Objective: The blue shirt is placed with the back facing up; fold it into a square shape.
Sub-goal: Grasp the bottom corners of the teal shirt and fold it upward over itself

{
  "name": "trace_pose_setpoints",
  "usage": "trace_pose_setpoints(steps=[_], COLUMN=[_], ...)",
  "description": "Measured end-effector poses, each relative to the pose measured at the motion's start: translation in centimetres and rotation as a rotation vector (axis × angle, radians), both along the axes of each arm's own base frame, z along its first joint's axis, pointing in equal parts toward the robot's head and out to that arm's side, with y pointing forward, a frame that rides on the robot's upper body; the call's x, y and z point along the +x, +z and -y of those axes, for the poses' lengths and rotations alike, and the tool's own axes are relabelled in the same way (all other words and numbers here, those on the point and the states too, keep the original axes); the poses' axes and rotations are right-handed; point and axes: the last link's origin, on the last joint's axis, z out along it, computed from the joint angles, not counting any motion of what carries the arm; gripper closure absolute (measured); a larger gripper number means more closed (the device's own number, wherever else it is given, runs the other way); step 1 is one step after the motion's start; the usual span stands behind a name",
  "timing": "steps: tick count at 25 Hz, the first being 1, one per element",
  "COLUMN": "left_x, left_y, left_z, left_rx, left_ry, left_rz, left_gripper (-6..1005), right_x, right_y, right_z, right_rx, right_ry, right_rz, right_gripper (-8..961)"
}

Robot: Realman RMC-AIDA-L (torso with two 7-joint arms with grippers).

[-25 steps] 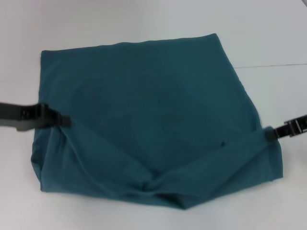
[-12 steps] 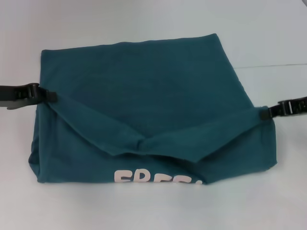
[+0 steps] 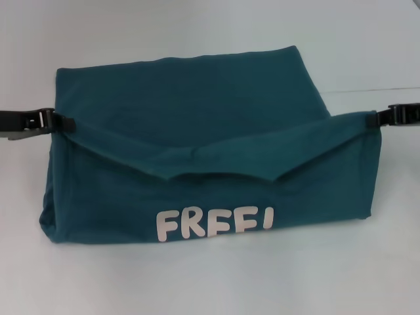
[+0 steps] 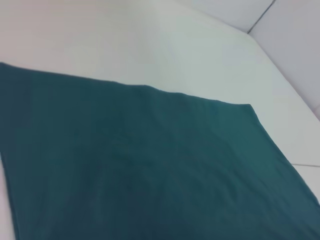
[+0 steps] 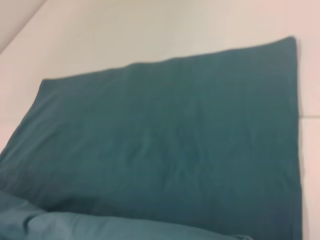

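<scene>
The blue shirt (image 3: 197,111) lies on the white table, dark teal, with its near part lifted and carried toward the far edge. The lifted layer hangs between the grippers, sags in the middle, and shows white letters "FREE" (image 3: 213,224). My left gripper (image 3: 65,123) is shut on the shirt's left corner. My right gripper (image 3: 373,119) is shut on its right corner. The left wrist view shows the flat far part of the shirt (image 4: 150,160). The right wrist view shows the flat part (image 5: 175,130) and the raised fold near the camera.
The white table (image 3: 197,26) extends beyond the shirt on all sides. A thin seam line (image 3: 367,90) runs across the table at the right. A table edge (image 4: 260,17) shows in the left wrist view.
Both grippers have moved toward the far edge with the shirt's corners. The near layer has risen and turned over, uncovering white lettering.
</scene>
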Motion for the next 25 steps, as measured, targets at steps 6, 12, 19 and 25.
trace_pose_setpoints(steps=[6, 12, 19, 25], left_x=[-0.1, 0.0, 0.8, 0.9], left_y=[-0.7, -1.5, -2.2, -2.6], left_z=[-0.7, -1.5, -2.5, -2.9], left_rx=[0.031, 0.066, 0.105, 0.137], left_ry=[-0.017, -0.037, -0.062, -0.070], left_rz=[-0.060, -0.128, -0.183, -0.214], left_gripper=[976, 976, 975, 973], right_x=[0.0, -0.1, -0.1, 0.5], right_y=[-0.3, -0.8, -1.7, -1.9], right_z=[-0.9, -2.1, -3.3, -4.1], right_rx=[0.050, 0.102, 0.139, 0.180], right_ry=[0.024, 0.043, 0.042, 0.009], right_rz=[0.026, 0.072, 0.096, 0.092], right_gripper=[887, 887, 887, 887])
